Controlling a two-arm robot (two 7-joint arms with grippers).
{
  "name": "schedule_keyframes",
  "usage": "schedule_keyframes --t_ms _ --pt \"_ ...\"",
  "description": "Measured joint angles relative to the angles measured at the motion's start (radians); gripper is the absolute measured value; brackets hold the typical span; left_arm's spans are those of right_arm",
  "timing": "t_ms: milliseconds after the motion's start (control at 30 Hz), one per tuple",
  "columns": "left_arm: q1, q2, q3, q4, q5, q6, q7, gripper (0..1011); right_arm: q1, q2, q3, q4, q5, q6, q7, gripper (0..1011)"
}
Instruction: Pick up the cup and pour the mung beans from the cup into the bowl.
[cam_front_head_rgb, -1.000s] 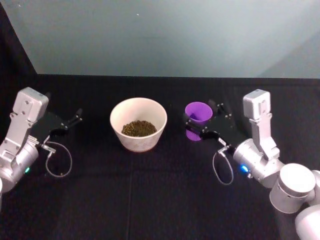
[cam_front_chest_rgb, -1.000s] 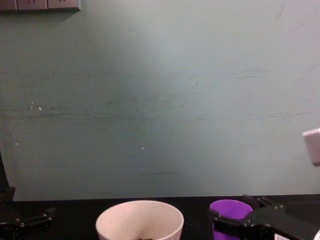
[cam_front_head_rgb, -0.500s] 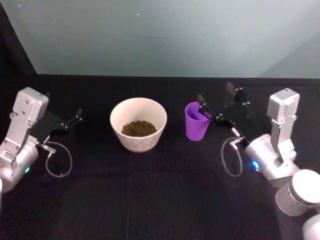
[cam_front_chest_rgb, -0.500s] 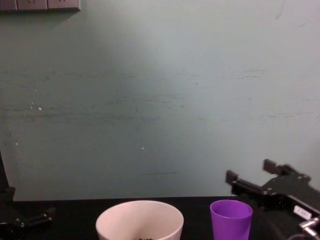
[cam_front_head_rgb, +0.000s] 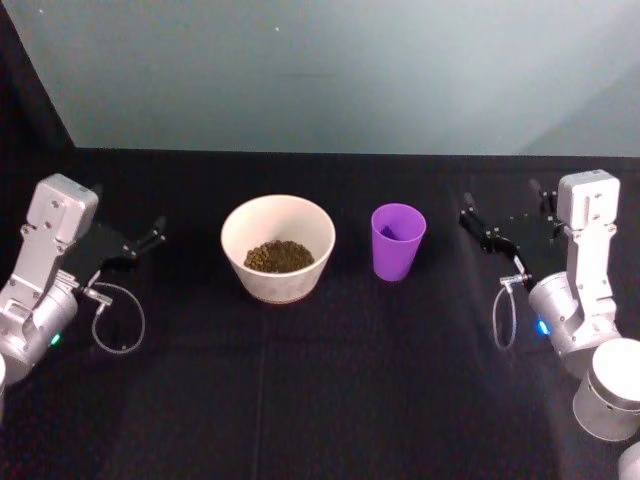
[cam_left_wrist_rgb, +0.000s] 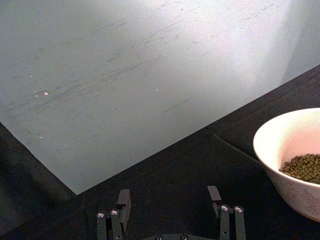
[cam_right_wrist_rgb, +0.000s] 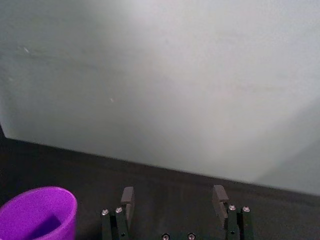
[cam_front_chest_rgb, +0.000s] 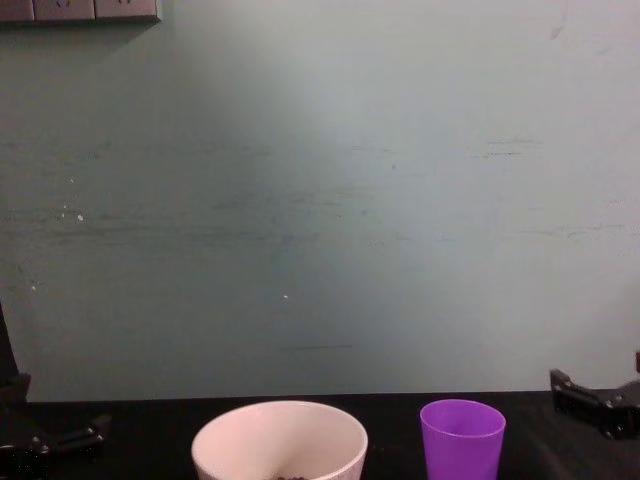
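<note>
Standing upright on the black table (cam_front_head_rgb: 320, 380), the purple cup (cam_front_head_rgb: 397, 241) is just right of the white bowl (cam_front_head_rgb: 278, 247), apart from it. We log the mung beans (cam_front_head_rgb: 278, 256) as a dark heap inside the bowl. Our right gripper (cam_front_head_rgb: 503, 222) sits well right of the cup, fingers spread, holding nothing. Our left gripper (cam_front_head_rgb: 150, 237) rests left of the bowl, likewise spread and empty.

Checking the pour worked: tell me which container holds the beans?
The wide white bowl holds the mung beans; the purple cup beside it looks empty.
</note>
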Motion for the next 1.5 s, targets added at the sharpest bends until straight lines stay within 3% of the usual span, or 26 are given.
schedule_keyframes --t_ms 133,367,1500 --pt "0.000 0.000 0.000 0.000 0.000 0.000 0.000 1000 0.006 -0.012 0.020 0.013 0.001 0.050 -0.001 1002" --pt "0.000 0.000 0.000 0.000 0.000 0.000 0.000 1000 0.011 -0.021 0.035 0.020 -0.006 0.092 0.006 1002" --pt "0.000 0.000 0.000 0.000 0.000 0.000 0.000 1000 0.010 -0.019 0.033 0.019 -0.004 0.085 0.006 1002"
